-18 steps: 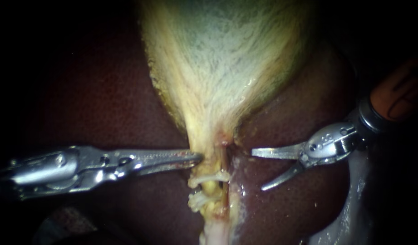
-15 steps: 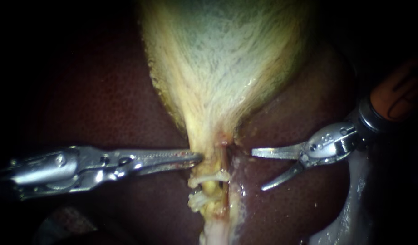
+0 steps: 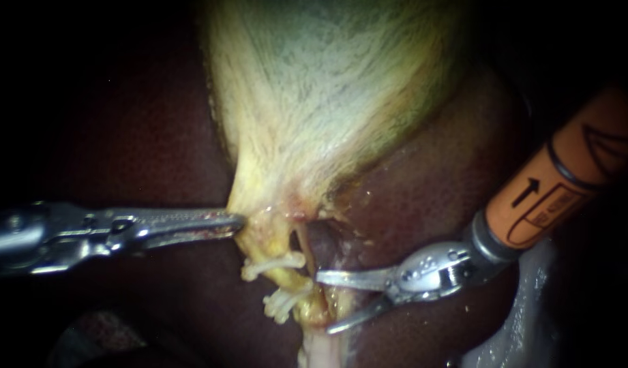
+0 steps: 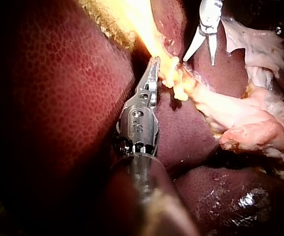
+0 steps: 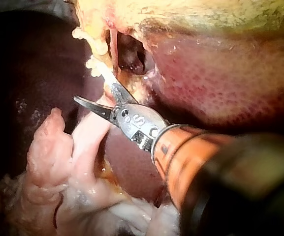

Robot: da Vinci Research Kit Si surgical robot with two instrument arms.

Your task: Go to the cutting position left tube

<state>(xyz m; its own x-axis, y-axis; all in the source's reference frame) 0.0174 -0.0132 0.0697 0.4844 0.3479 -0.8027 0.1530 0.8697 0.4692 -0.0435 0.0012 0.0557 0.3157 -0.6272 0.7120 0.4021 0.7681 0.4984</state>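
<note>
At the foot of the gallbladder (image 3: 327,88), where it narrows to a yellow neck against the dark liver (image 3: 143,136), the left tube (image 3: 288,277) runs downward. It carries 2 white clips, an upper clip (image 3: 276,264) and a lower clip (image 3: 281,304), and the short bare stretch between them looks like your cutting place. A thinner reddish tube (image 3: 302,244) lies just to its right.

The hand of your left instrument (image 3: 237,221) is narrow, with its jaws closed on the yellow neck of the gallbladder. It seems to hold that tissue out to the side, so the tube stands stretched.

The hand of your right instrument (image 3: 322,304) is wide and holds nothing. Its upper jaw tip lies just beside the bare stretch and its lower jaw sits lower, near the lower clip. Neither jaw has passed to the far side of the tube yet.

Expect the tube to be soft, thin, wet and slippery. It will bend away from a nudge rather than resist, and it will tear if dragged.

You need not take hold of it; the tension comes from the neck. Slide 1 jaw behind the bare stretch and 1 in front, midway between the 2 clips. Touch neither clip, and leave the thin tube outside the opening.
</note>
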